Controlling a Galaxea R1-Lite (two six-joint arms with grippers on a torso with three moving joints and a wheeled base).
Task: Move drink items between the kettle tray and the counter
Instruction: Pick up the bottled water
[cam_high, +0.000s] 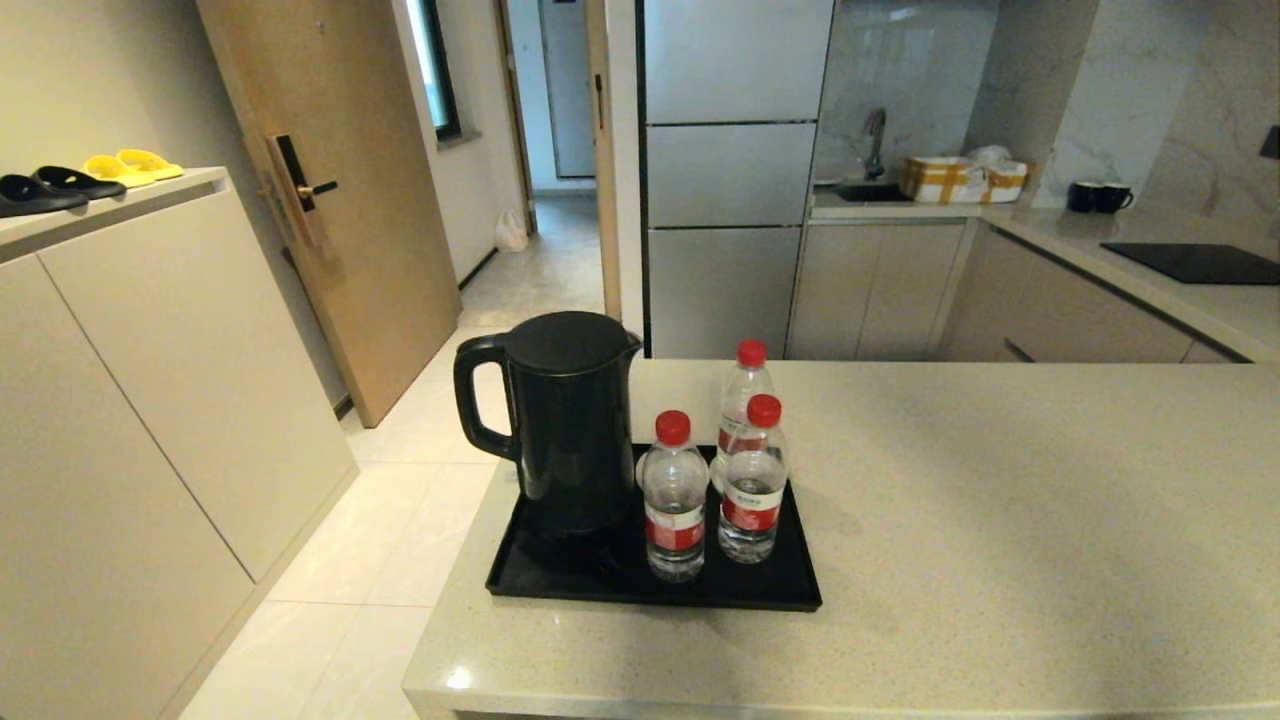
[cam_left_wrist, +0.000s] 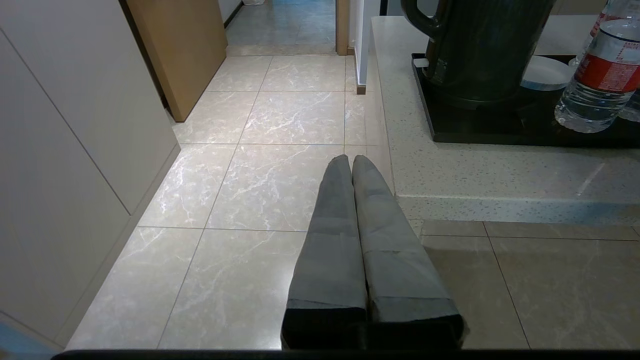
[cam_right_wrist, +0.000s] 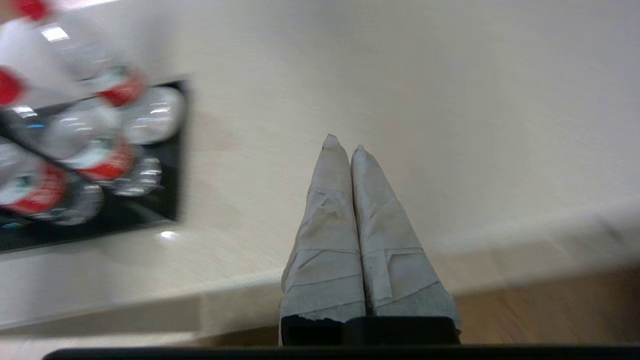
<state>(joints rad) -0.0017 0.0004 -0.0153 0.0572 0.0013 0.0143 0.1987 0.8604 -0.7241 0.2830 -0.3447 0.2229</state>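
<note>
From the head view, you are looking at three water bottles (cam_high: 675, 497) standing upright on the black kettle tray (cam_high: 780, 590), just beside the black kettle (cam_high: 565, 420), near the left end of the beige surface (cam_high: 1000, 520); neither arm is showing here.

In the left wrist view, your left hand (cam_left_wrist: 351, 161) is hanging over the tiled floor (cam_left_wrist: 250, 190) with its fingers pressed together, off the surface's corner.

In the right wrist view, your right hand (cam_right_wrist: 344, 144) is hovering above the bare surface beside the tray, fingers closed on nothing.
</note>
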